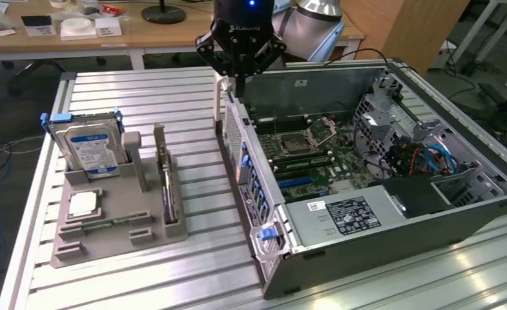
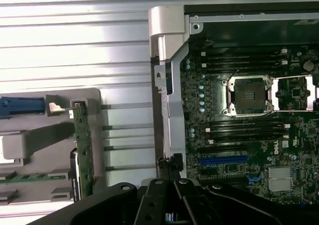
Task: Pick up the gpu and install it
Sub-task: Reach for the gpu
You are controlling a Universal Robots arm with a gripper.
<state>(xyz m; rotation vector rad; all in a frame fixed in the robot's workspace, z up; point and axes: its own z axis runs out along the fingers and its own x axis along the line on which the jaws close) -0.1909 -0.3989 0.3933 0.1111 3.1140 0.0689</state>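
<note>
Black gripper point(image 1: 237, 87) with fingers pressed together, hanging over rear wall of open case point(image 1: 245, 148), gpu point(image 1: 165, 187) standing on edge in grey holder point(image 1: 106, 239), well apart at 8 o'clock from gripper in exterior view, drive point(image 1: 90, 148) at 10 o'clock from gpu

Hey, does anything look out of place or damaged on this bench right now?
Nothing spilled or broken. The gpu stands upright in its holder, while the shut gripper hangs over the case's rear wall. The CPU socket inside is open and empty.
</note>
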